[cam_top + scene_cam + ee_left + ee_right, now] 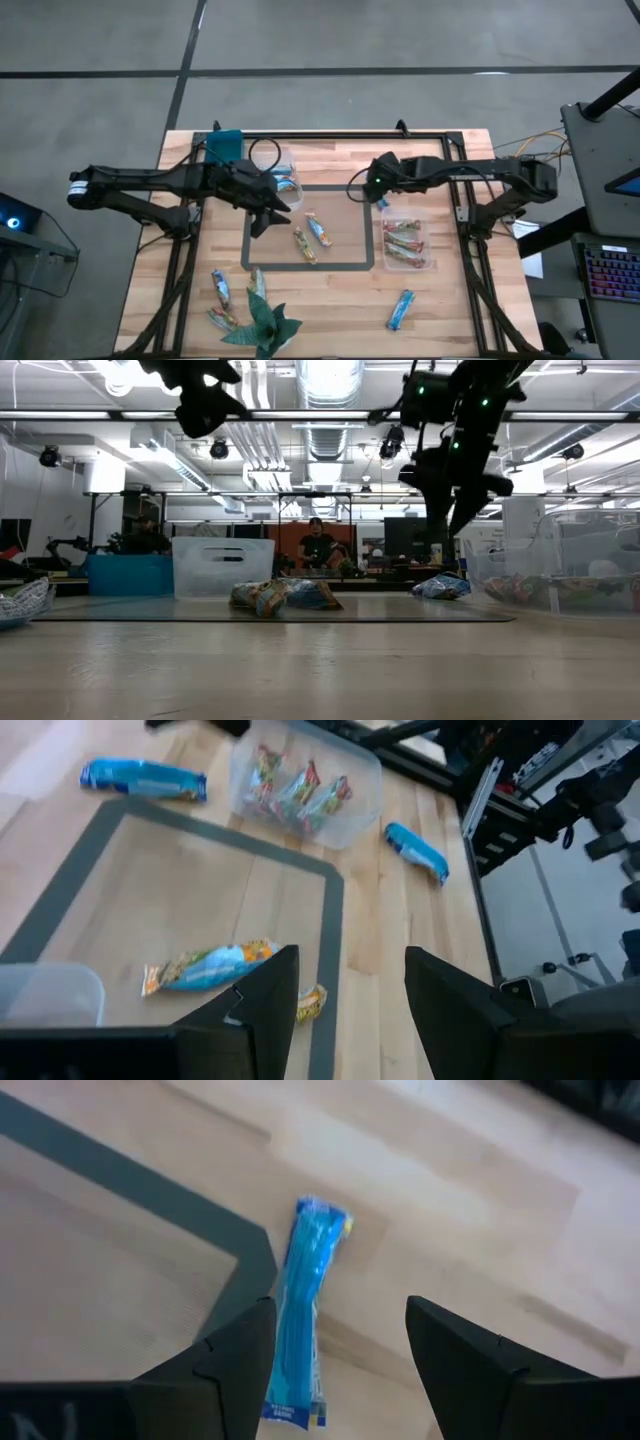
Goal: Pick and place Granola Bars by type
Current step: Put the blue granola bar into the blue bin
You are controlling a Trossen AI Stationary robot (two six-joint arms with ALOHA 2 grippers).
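The right wrist view looks down between the two dark fingers of the right gripper [340, 1370], which stand apart with nothing between them, and it shows close up what the high view only hints at: a bright blue bar [303, 1325] in a shiny crinkly wrapper lying flat on the pale wood, right at the corner of the dark tape frame [150, 1190]. Small white writing sits at one end of the wrapper, but it is too small to read. The left wrist view shows the left gripper [350, 1010] also open and holding nothing, over a gold and blue bar [205, 967] inside the frame. Only the high view shows the whole counter [470, 310]: a green leafy plant [262, 322] at the near edge with three bars beside it, a blue bar [400, 309] alone toward the near right corner, two bars in the middle of the frame, and a clear soft tub [404, 241] by the right edge with brown, red and green bars inside. A second clear tub [285, 180] near the far edge holds blue ones. The low view shows both grippers hanging high above the counter, and a person far behind.
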